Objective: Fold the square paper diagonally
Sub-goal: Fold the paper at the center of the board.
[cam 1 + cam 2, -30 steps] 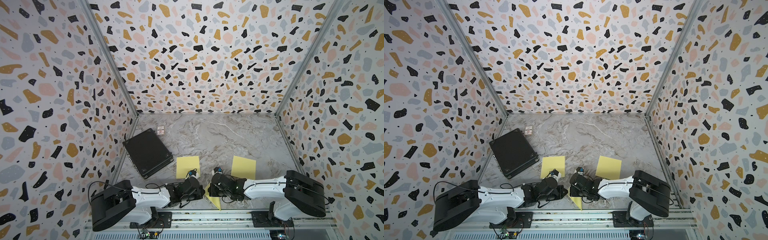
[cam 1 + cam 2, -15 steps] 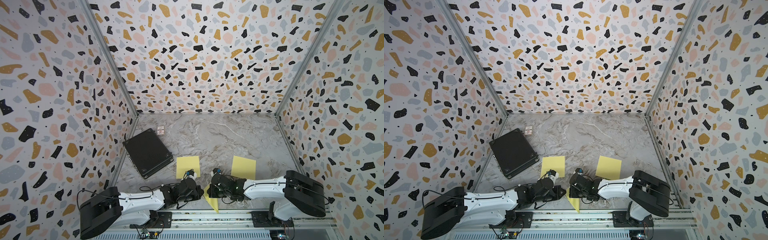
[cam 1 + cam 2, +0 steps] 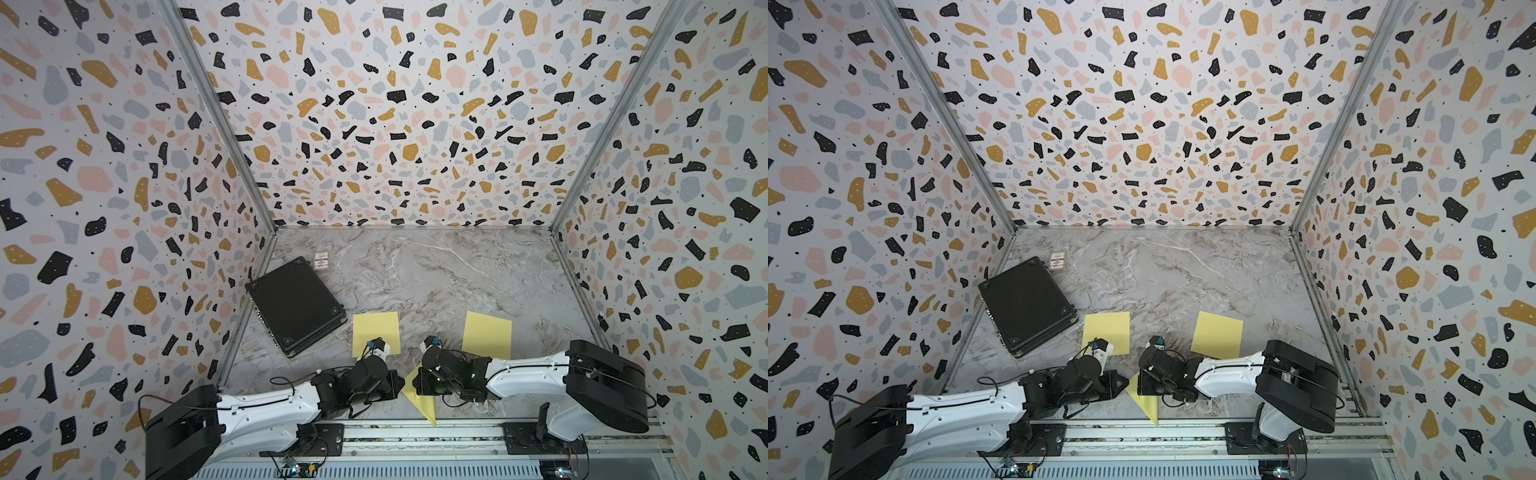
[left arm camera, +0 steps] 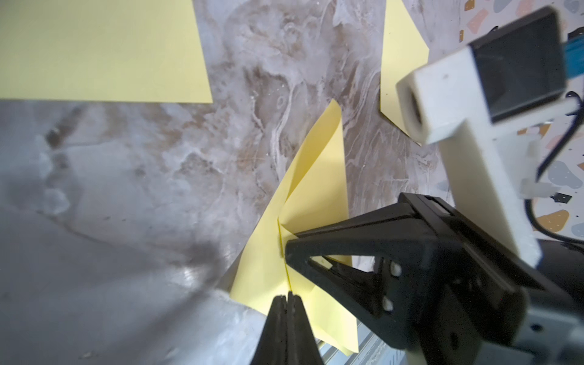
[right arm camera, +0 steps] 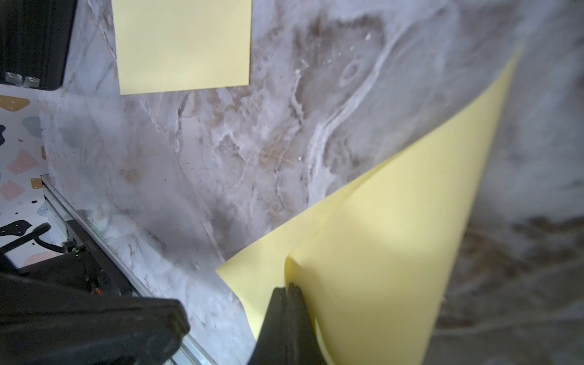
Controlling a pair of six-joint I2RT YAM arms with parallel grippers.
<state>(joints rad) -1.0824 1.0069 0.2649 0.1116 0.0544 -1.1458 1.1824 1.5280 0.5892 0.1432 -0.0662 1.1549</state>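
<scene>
The square paper (image 3: 420,400) is yellow and stands half folded between my two grippers near the table's front edge, one corner reaching over the front rail. Both top views show it (image 3: 1145,401). My left gripper (image 3: 400,384) is shut on its creased edge; the left wrist view shows the crease of the paper (image 4: 313,196) running into the closed left gripper (image 4: 287,297). My right gripper (image 3: 417,380) faces it and is shut on the paper's curled edge, as the right wrist view shows: right gripper (image 5: 289,289), paper (image 5: 395,237). The two tips nearly touch.
Two more yellow sheets lie flat behind the grippers, one to the left (image 3: 376,332) and one to the right (image 3: 487,336). A black case (image 3: 296,307) sits by the left wall with a small card (image 3: 321,262) behind it. A metal rail (image 3: 415,434) borders the front.
The left arm's shoulder end has dropped lower and to the left while its gripper stayed at the paper. The paper's near corner has shifted slightly. The right arm has kept its place.
</scene>
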